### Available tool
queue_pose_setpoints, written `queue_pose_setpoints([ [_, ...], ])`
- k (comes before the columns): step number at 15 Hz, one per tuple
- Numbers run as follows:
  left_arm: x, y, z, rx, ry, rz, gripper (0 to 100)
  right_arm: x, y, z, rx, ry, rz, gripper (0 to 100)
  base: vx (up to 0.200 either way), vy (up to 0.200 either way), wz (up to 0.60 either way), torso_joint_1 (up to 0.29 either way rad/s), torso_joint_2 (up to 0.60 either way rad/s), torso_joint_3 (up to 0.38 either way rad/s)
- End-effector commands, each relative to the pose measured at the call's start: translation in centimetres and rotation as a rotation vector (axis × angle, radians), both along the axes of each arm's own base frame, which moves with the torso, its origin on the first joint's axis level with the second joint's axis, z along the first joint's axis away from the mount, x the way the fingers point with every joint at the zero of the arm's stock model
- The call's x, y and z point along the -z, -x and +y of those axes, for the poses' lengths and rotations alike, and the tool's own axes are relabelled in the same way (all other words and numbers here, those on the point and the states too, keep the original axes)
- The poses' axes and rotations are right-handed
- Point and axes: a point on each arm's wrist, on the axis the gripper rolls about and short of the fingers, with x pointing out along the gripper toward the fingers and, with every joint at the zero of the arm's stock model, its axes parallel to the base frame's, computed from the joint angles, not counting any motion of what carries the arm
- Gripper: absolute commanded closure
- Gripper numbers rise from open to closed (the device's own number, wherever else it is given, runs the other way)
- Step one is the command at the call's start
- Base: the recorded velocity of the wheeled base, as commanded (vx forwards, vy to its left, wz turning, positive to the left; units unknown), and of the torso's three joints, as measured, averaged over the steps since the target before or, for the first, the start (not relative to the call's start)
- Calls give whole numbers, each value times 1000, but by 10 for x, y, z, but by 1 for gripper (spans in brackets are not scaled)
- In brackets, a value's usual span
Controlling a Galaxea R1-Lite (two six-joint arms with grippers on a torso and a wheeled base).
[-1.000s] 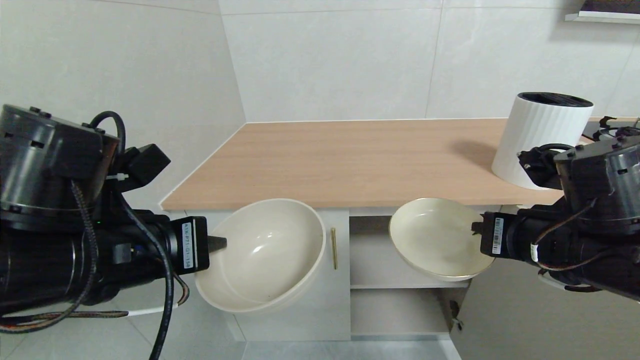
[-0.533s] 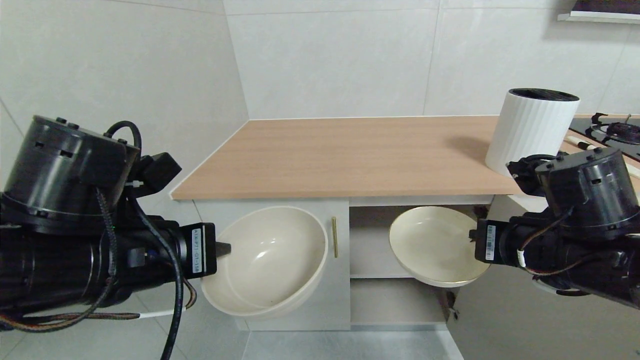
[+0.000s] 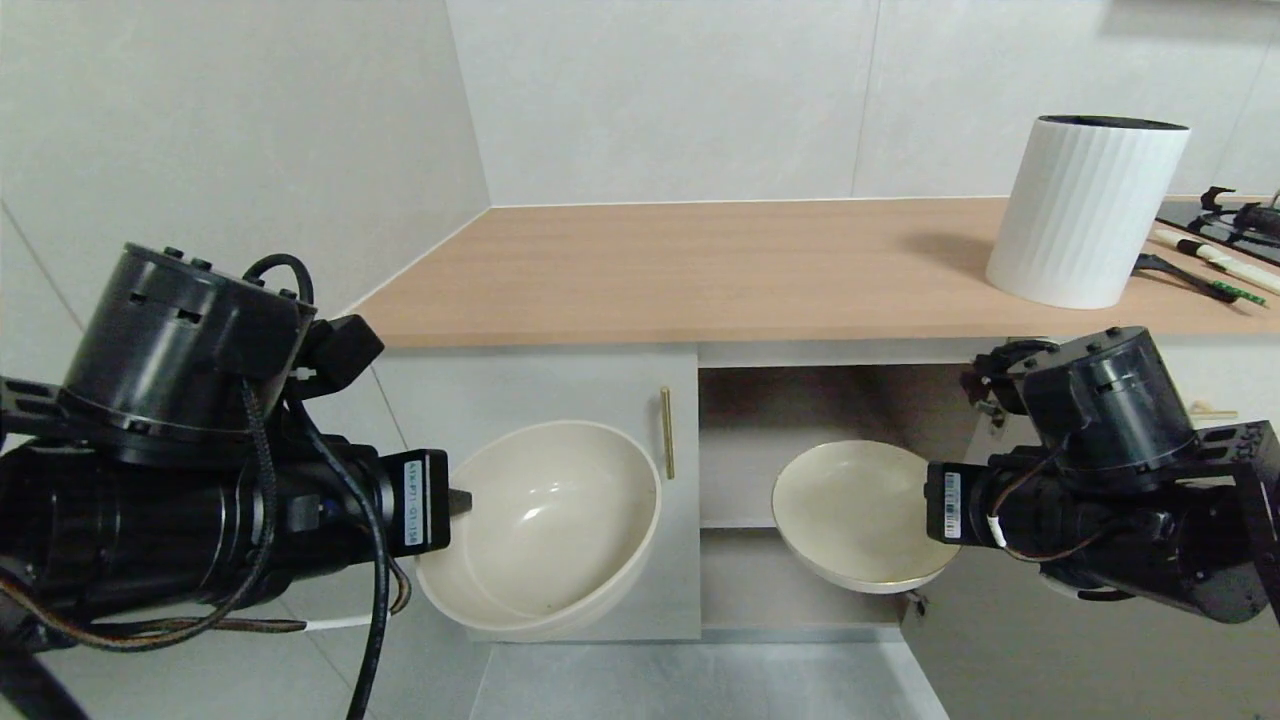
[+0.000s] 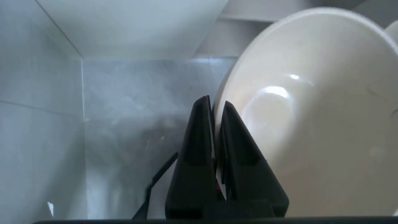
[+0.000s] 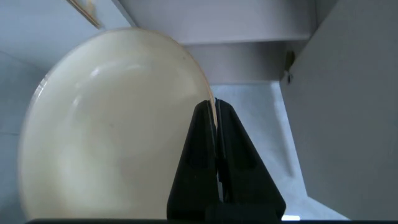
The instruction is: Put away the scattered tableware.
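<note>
The left gripper [image 4: 215, 124] clamps the deep cream ceramic bowl [image 3: 545, 530] by its rim, the right gripper [image 5: 216, 118] the shallow cream plate [image 3: 850, 510]. Print on their white stickers [image 3: 413, 500] is partly legible.

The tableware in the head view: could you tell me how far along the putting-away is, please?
Done: the cabinet stands open. In hand: the left gripper pinches the rim of the bowl, the right gripper that of the plate, both held before the cabinet. Left: neither rests on the shelf yet, and utensils lie on the counter beside the white container.
</note>
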Motion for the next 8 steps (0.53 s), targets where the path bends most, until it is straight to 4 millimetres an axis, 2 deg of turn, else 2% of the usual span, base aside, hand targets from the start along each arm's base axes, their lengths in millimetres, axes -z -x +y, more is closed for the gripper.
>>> queue_pose_setpoints([
  [1, 2, -1, -1, -1, -4, 7, 100, 5, -3, 2, 0, 12, 16, 100, 0, 0, 0, -119, 461, 330],
  [8, 3, -3, -2, -1, -7, 12, 100, 14, -7, 5, 4, 34, 40, 100, 0, 0, 0, -76, 445, 369],
])
